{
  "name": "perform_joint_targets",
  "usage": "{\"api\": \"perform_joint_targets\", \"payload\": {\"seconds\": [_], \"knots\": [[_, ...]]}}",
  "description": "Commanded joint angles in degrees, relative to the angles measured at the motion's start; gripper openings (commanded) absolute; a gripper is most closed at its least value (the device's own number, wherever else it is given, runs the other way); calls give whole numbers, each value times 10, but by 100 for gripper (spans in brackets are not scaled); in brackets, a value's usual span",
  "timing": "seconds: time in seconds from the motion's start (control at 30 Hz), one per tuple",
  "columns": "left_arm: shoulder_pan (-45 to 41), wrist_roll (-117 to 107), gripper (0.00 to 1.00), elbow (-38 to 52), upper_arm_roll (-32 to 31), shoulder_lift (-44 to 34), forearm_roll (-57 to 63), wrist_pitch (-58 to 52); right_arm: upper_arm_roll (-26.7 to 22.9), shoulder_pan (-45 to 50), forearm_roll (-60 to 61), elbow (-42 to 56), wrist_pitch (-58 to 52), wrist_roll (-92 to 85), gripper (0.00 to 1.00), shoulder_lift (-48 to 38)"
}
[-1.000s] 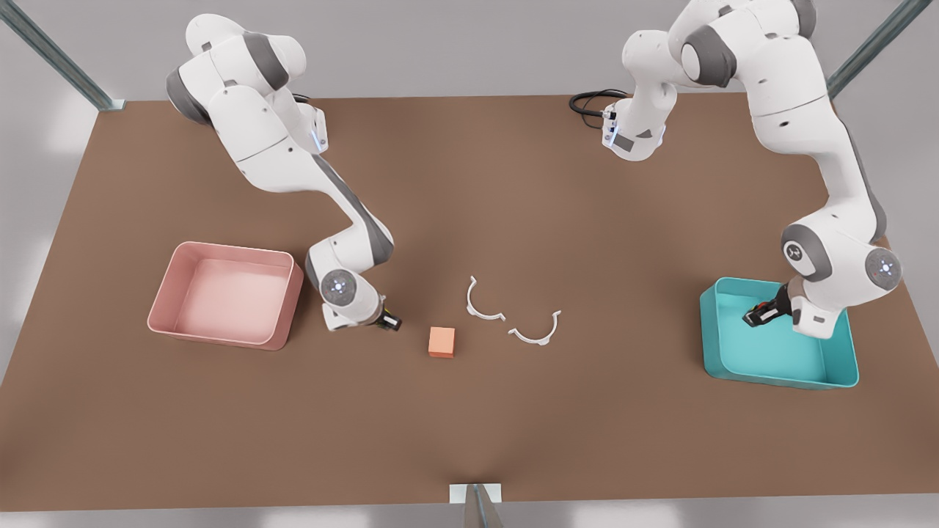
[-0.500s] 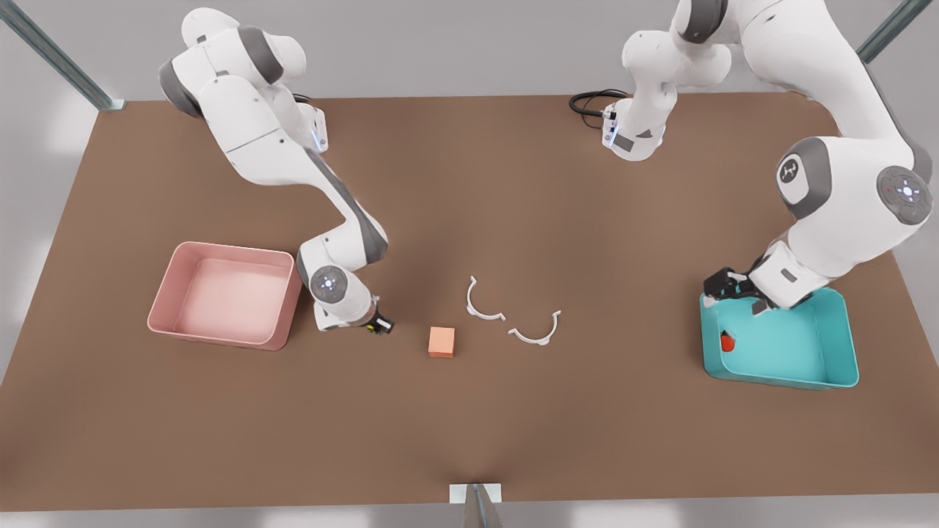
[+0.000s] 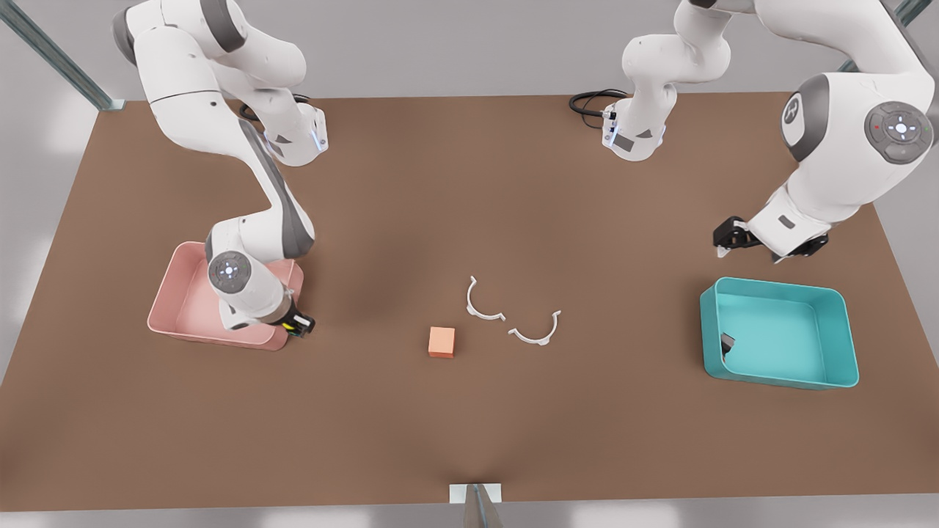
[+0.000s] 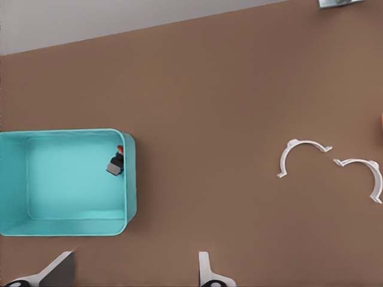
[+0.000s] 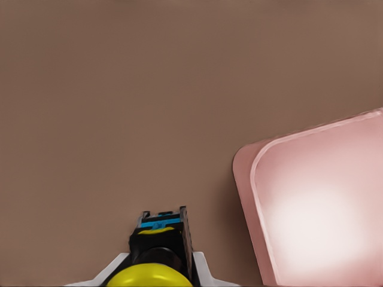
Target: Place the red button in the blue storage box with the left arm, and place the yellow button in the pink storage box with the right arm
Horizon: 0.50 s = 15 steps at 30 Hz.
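The scene is lit evenly and softly from above. Faint, diffuse shadows are cast on the brown table (image 3: 469,411) beneath the arms. A bright glare patch is seen inside the pink storage box (image 5: 317,221). Edges are rendered slightly soft.

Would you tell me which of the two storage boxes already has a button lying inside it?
The blue storage box: the red button lies inside by its wall. The pink storage box holds none; the right gripper holds the yellow button.
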Motion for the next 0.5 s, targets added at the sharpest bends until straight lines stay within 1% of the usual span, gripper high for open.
{"api": "perform_joint_targets", "payload": {"seconds": [0.0, 0.03, 0.07, 0.1, 0.23, 0.47], "knots": [[-1, -36, 100, 0, 0, 1, 8, -8, 10, -32, -3, -11, -50, -248, 41, -11], [-2, -37, 100, 0, 0, 1, 9, -8, 45, -82, -3, -11, -51, -276, 41, -14], [-3, -38, 100, 0, 0, 1, 9, -8, 67, -116, -3, -17, -73, -297, 41, -28], [-3, -39, 100, 0, 0, 1, 9, -8, 68, -119, -3, -17, -97, -297, 41, -45], [-4, -66, 100, 0, -2, 1, 8, -12, 69, -167, -3, -25, -126, -355, 40, -59], [-7, -66, 100, 0, -3, 1, 8, -22, 76, -217, -1, -67, -119, -401, 41, -56]]}}
